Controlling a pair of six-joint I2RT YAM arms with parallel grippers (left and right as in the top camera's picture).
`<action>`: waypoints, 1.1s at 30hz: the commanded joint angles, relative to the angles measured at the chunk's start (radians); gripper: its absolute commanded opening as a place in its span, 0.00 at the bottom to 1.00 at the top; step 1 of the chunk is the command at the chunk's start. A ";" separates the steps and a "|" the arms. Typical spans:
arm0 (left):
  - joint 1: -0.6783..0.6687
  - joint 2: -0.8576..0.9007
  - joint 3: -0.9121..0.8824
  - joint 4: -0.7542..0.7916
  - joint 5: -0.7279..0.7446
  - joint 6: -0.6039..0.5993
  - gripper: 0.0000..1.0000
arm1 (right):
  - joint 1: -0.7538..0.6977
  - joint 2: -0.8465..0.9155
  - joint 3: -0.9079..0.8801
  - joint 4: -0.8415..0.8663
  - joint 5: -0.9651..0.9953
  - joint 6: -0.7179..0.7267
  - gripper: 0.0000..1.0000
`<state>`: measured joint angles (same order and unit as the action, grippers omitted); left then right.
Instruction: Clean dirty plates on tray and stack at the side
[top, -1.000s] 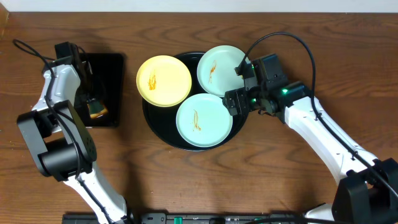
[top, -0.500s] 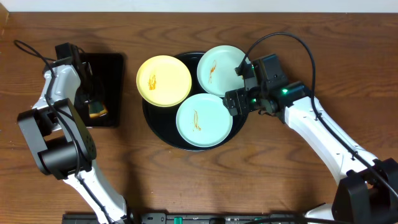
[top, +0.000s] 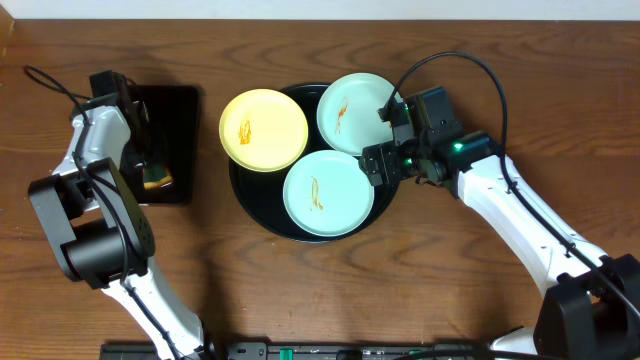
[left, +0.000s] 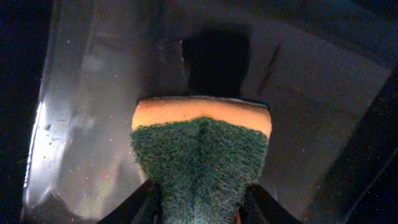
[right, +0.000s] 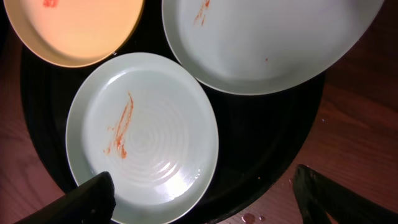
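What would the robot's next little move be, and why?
Probably the left gripper lifts the sponge out of the small black tray and carries it toward the yellow plate. The sponge is pinched between its fingers, the plates show orange smears, and the right gripper hangs open over the round tray.

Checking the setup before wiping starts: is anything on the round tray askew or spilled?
Yes. The yellow plate and the far mint plate overhang the black tray's rim instead of lying inside it; the near mint plate sits within. All three carry orange smears.
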<state>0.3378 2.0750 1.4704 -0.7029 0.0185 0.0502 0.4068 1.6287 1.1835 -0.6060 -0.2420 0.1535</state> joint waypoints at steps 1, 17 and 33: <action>0.003 0.019 -0.035 0.014 -0.005 0.002 0.38 | 0.006 0.008 0.019 0.000 0.006 0.006 0.89; 0.003 -0.048 -0.012 -0.016 -0.005 -0.026 0.07 | 0.006 0.008 0.019 0.001 0.006 0.007 0.96; 0.003 -0.405 0.032 -0.140 0.036 -0.060 0.07 | 0.006 0.008 0.019 0.012 0.006 0.045 0.91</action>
<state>0.3378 1.6947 1.4830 -0.8383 0.0246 -0.0032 0.4068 1.6287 1.1831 -0.5964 -0.2379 0.1776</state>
